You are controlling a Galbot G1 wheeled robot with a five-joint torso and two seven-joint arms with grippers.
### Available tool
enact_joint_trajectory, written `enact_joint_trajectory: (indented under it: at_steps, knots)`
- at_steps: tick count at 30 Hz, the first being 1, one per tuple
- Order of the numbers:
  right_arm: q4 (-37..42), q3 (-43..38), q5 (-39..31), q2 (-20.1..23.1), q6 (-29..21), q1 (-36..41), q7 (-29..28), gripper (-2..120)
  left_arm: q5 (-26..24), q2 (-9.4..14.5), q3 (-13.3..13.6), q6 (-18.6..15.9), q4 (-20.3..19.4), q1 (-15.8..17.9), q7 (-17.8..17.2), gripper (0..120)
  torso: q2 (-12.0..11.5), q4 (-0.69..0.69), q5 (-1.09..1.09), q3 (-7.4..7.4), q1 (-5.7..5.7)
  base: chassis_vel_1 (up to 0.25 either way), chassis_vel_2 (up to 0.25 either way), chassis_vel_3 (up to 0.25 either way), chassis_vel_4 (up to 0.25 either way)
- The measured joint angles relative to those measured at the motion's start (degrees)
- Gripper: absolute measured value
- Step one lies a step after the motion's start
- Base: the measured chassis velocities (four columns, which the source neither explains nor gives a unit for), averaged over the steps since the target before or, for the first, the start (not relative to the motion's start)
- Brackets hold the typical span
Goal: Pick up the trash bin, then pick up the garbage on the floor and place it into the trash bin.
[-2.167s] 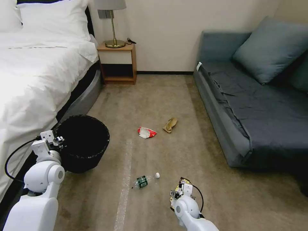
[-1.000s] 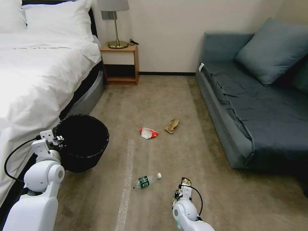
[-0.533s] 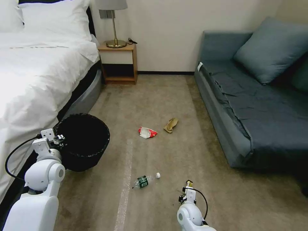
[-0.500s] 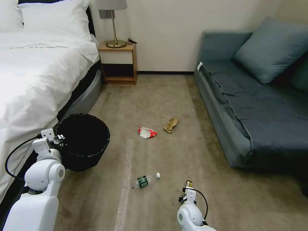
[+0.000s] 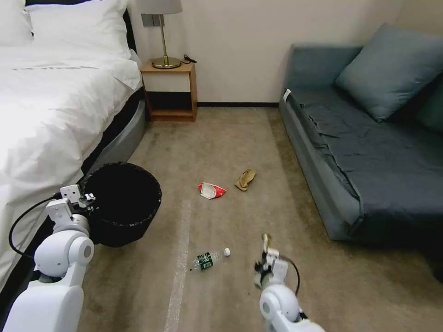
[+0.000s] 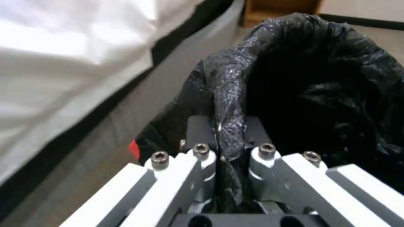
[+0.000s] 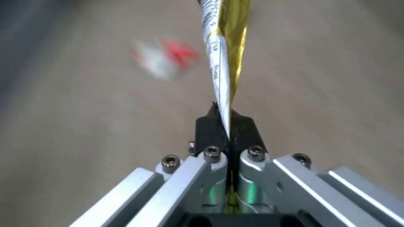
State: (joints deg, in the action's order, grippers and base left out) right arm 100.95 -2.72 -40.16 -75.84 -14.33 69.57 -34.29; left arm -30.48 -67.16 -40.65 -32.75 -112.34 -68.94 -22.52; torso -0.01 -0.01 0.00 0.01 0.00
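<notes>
My right claw (image 7: 227, 126) pinches the gold wrapper (image 7: 225, 47), its top cut off; my left claw (image 6: 225, 138) pinches the trash bin (image 5: 122, 203) rim beside the bed (image 5: 50, 106), lifted off the carpet (image 5: 221, 138).

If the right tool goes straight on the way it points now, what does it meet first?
Probably the red-white packet. The right tool, shut on the gold wrapper, points across bare carpet towards it; depth is unclear.

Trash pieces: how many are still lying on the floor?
3: the bottle nearest the robot, the red-white packet mid-carpet, the tan paper wad beside it. The right hand holds the gold wrapper.
</notes>
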Motion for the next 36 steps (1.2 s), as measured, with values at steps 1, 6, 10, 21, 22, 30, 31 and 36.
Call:
enact_joint_trajectory:
  at_steps: [1,6,10,21,22,30,31,36]
  knots:
    - [2.4,1.8,-1.8,0.4,1.1,-2.2,0.2,0,-0.2,-0.1,0.7,-0.2,-0.4,-0.2,-0.1,5,0.0,0.0,0.0,0.0,0.0,0.0,0.0,0.0,0.0]
    - [5.9,13.6,-10.2,1.1,6.8,-15.5,0.0,0,-1.2,-0.3,3.8,-1.3,-2.1,-1.4,-0.3,5,0.0,0.02,0.0,0.0,0.0,0.0,0.0,0.0,0.0]
    - [2.6,24.3,-13.7,-1.1,9.9,-27.3,-0.5,0,-1.5,0.0,6.1,-1.5,-2.7,-2.5,-0.3,5,0.0,0.03,-0.01,0.0,0.0,0.0,0.0,0.0,0.0]
    - [-12.0,36.1,-10.4,-7.8,14.8,-35.5,-0.3,0,-1.9,-0.3,7.1,-1.7,-5.1,-4.6,-0.5,5,0.0,0.02,-0.01,0.0,0.0,0.0,0.0,0.0,0.0]
    - [-13.4,37.2,-9.9,-8.2,14.9,-35.8,-0.3,0,-2.2,-0.4,7.0,-1.7,-5.6,-4.9,-0.5,5,0.0,0.02,-0.01,0.0,0.0,0.0,0.0,0.0,0.0]
    - [-15.2,39.5,-7.8,-8.7,13.0,-35.4,-1.3,6,-2.6,-0.8,6.3,-1.8,-7.2,-6.1,-0.6,5,0.0,0.02,0.0,0.0,0.0,0.0,0.0,0.0,0.0]
    - [-14.9,39.7,-7.7,-8.5,12.6,-35.1,-1.4,10,-2.6,-0.8,6.2,-1.8,-7.4,-6.2,-0.6,5,0.0,0.01,-0.01,-0.01,0.0,0.0,0.0,0.0,0.0]
    - [-13.9,40.1,-7.3,-7.9,11.7,-34.3,-1.7,29,-2.6,-1.0,5.8,-1.8,-7.7,-6.5,-0.6,5,0.0,0.01,0.0,-0.01,0.0,0.0,0.0,0.0,0.0]
